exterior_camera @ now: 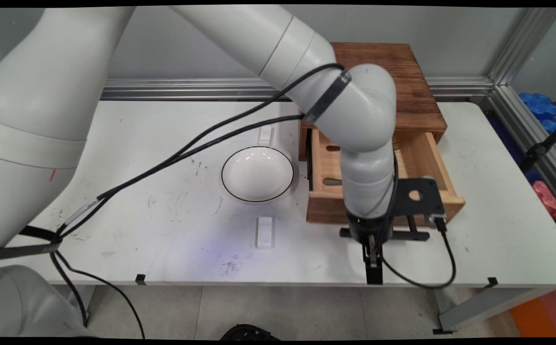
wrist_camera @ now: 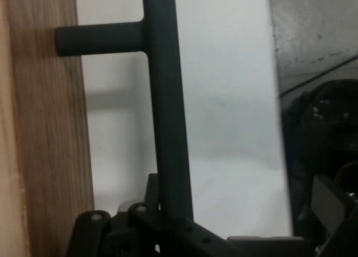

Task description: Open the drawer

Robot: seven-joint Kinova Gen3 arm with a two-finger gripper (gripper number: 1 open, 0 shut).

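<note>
One white table (exterior_camera: 172, 225). One brown wooden drawer box (exterior_camera: 402, 86) at back right, drawer (exterior_camera: 422, 167) pulled open. One white bowl (exterior_camera: 257, 173), black-rimmed, left of it. Gripper (exterior_camera: 373, 261) clenched on black bar handle (wrist_camera: 168, 117).

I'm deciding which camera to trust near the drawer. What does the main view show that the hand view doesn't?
Only the main view shows the white bowl, the open drawer's inside and the wooden cabinet behind it. Only the hand view shows the black handle bar close up, its post meeting the wooden drawer front. Both show the gripper at that handle and the white table.
</note>
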